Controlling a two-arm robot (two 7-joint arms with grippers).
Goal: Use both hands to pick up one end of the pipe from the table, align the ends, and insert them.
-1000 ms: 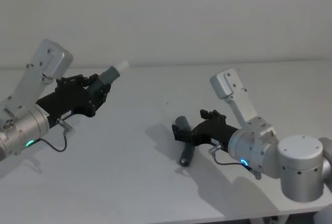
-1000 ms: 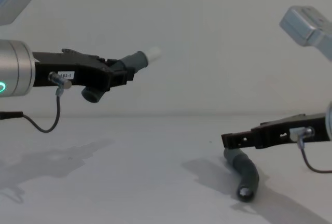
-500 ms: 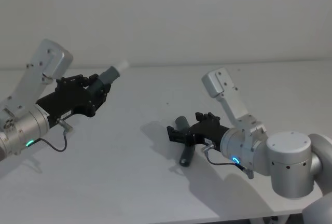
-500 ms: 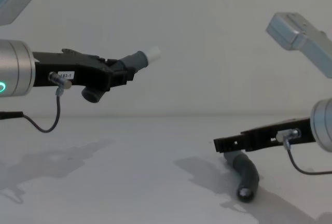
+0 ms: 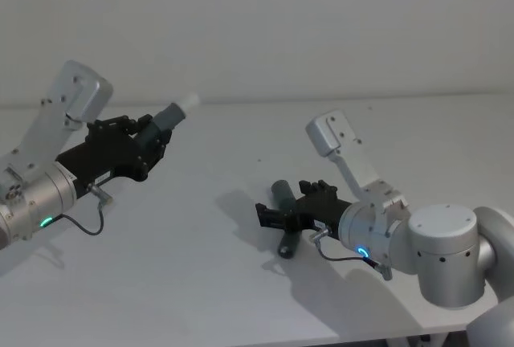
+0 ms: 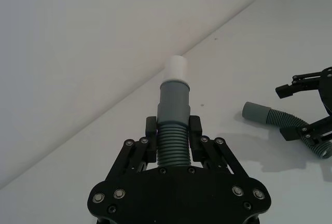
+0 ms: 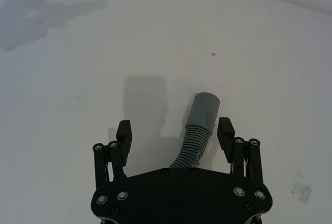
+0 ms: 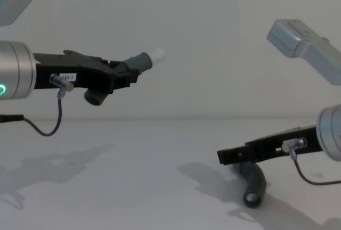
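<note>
I'm holding one grey hose piece (image 5: pixel 168 117) up off the table (image 5: pixel 185 275) in my left gripper (image 5: pixel 156 140), clamped on its middle, white tip (image 5: pixel 189 100) pointing up toward the back. My right gripper (image 5: pixel 270 213) is hanging low over the second hose piece (image 5: pixel 280 193), which is lying flat on the table.

Dark grey ribbed hose piece (image 6: pixel 174 97) with white tip (image 6: pixel 178 68); second hose piece (image 7: pixel 202 110) equally grey; left gripper (image 6: pixel 173 126), right gripper (image 7: pixel 175 129) black; table (image 7: pixel 78 79) matte white.
</note>
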